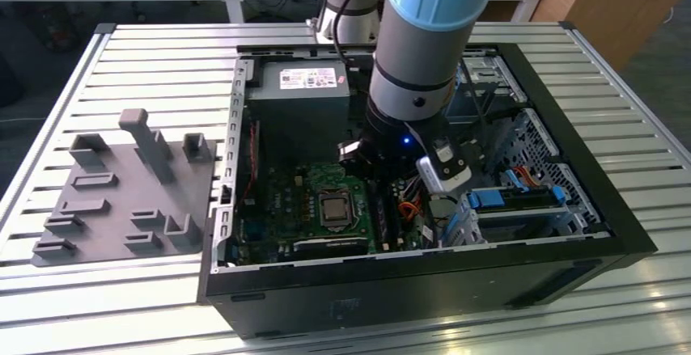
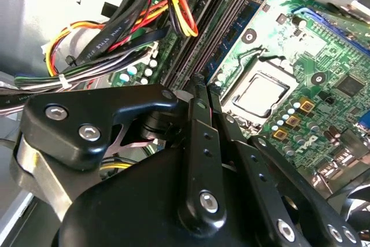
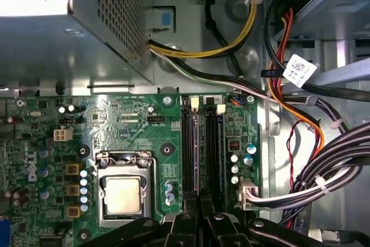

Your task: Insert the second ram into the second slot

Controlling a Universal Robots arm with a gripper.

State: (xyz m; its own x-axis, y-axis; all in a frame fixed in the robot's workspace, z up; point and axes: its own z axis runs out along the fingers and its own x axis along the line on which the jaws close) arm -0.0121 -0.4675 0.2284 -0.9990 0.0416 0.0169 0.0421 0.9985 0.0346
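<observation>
Claw (image 3: 199, 215) sits low over the motherboard (image 3: 133, 125), fingers drawn together, pinching nothing you can see. Second ram (image 3: 220, 148) stands seated in its slot just ahead of the fingertips, long axis running straight away from them, beside its twin.

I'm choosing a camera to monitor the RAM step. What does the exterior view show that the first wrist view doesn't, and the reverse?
Exterior view alone: the whole open case on a slatted table, a grey fixture tray at the exterior view's left, the arm reaching down into the case, and blue drive clips.

First wrist view alone: a close look at the RAM slots, with the claw directly at their near end, and the cable bundle.

Both: the motherboard, CPU socket and power supply.
</observation>
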